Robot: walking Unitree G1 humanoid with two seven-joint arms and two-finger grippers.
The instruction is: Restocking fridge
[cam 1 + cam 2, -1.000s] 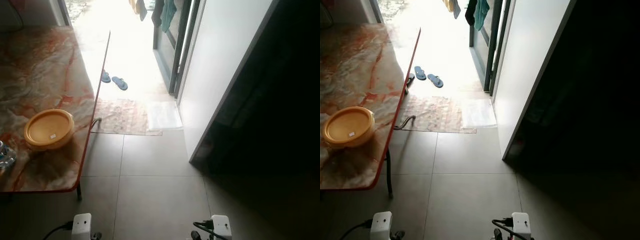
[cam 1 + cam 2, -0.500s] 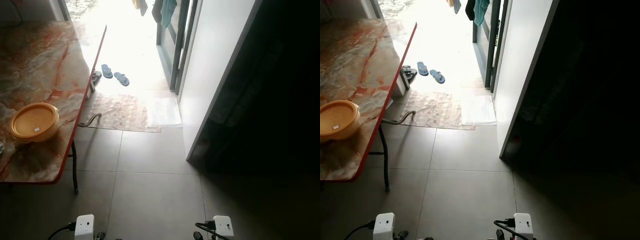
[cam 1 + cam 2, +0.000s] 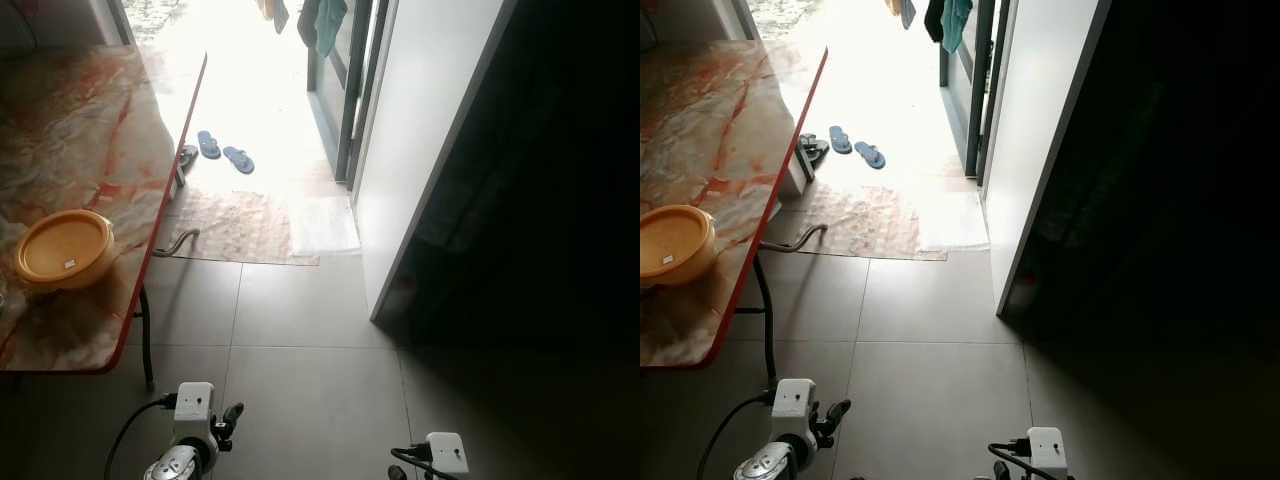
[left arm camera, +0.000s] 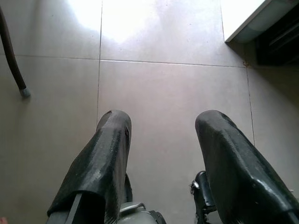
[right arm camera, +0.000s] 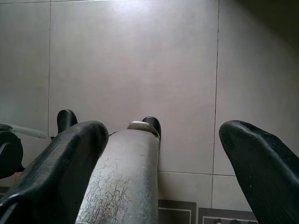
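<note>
The fridge stands dark on the right, beside a white panel; the marble table on the left carries a yellow lidded bowl. Judging by this, the robot is between trips. Left gripper and right gripper hang spread wide over floor tiles, holding nothing, so next comes turning to the table to fetch.

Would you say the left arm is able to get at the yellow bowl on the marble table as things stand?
Probably not yet. The yellow bowl sits on the table, above and ahead of the left pincer, which hangs low and open over the floor tiles. Nothing blocks it; the arm would need raising.
</note>
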